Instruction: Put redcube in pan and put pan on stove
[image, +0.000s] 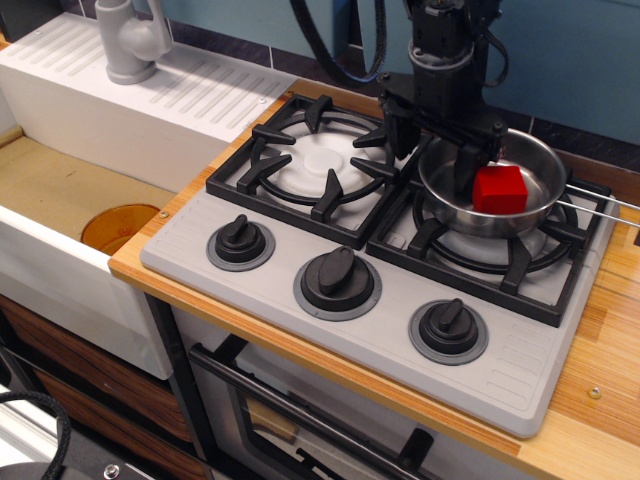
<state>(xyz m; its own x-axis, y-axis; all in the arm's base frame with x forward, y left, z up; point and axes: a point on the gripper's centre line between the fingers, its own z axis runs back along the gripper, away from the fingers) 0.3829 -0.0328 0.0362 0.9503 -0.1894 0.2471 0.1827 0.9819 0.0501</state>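
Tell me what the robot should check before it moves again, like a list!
1. Is the redcube inside the pan? Ok.
2. Is the pan sitting on the stove, on the right burner grate? Ok.
3. Is the gripper straddling the pan's left rim, one finger inside and one outside? Ok, it looks that way.
4. Is the finger beside the cube touching it? Cannot tell.
5. Has the gripper closed on the rim? Cannot tell.
6. Is the pan's wire handle free, pointing right? Ok.
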